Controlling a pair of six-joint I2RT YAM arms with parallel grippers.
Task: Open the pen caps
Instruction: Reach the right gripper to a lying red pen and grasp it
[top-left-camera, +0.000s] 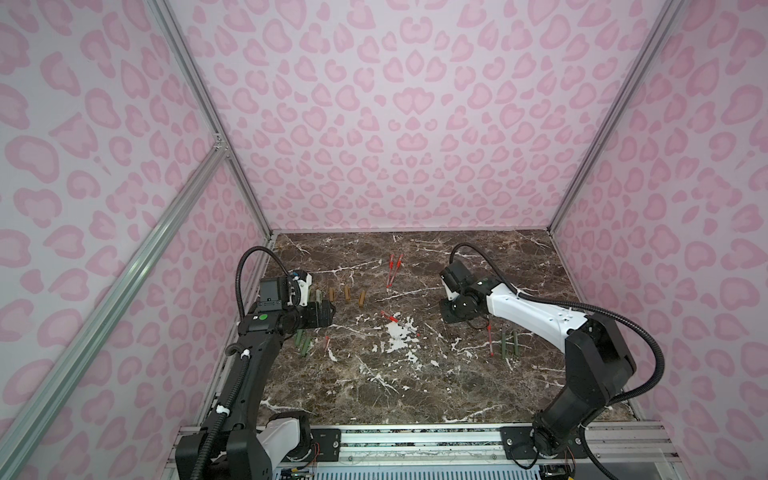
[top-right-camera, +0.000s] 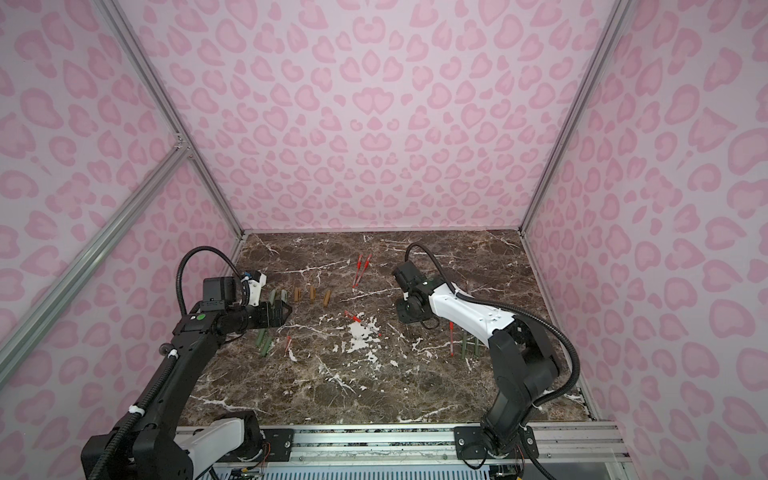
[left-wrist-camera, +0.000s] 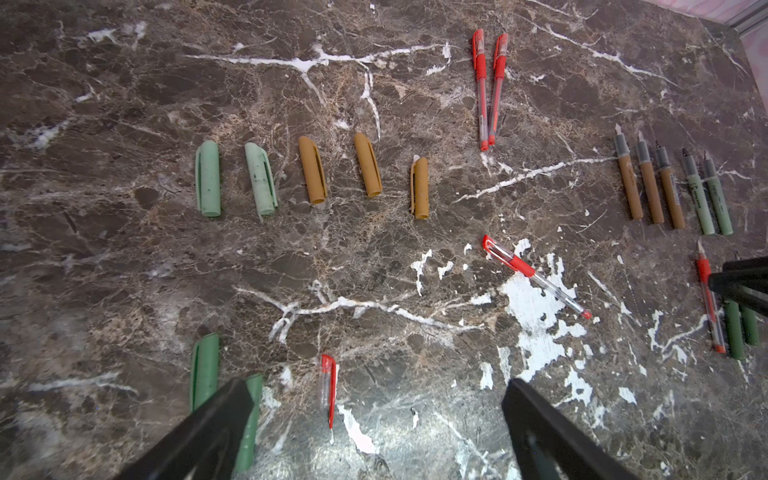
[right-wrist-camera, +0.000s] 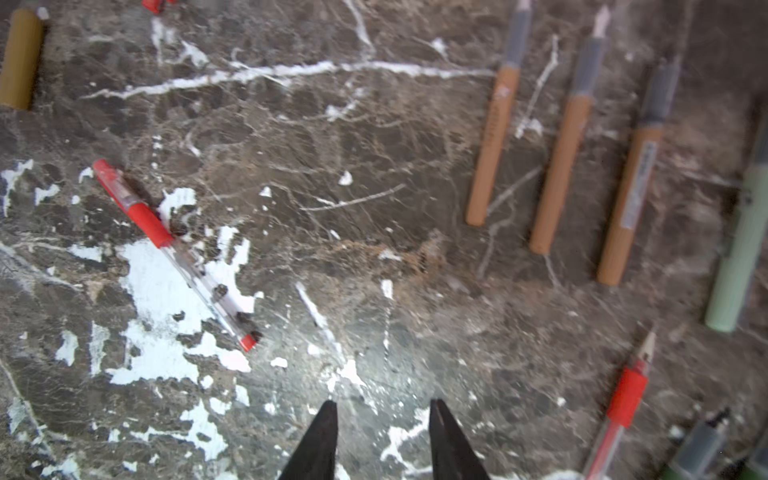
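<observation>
Left gripper (left-wrist-camera: 376, 399) gaped wide, empty, above caps (left-wrist-camera: 313, 170); right gripper (right-wrist-camera: 382, 411) stood part-open, holding nothing.

**Open middle, cluttered flanks**

The near third of the bench (top-left-camera: 415, 390) lies bare in both top views, wide enough for either arm to sweep across. Further back, a loose capped red pen (left-wrist-camera: 536, 276) lies slantwise in the centre lane. To its left a row of pale green and tan caps (left-wrist-camera: 316, 176) lies with clear gaps between neighbours; two dark green caps (left-wrist-camera: 205, 370) and a red cap (left-wrist-camera: 329, 388) lie close below the left claw (left-wrist-camera: 378, 419). On the right, uncapped barrels (right-wrist-camera: 561, 145) lie side by side with narrow gaps. Two red pens (top-left-camera: 395, 270) lie touching towards the back. Patterned walls close three sides.
</observation>
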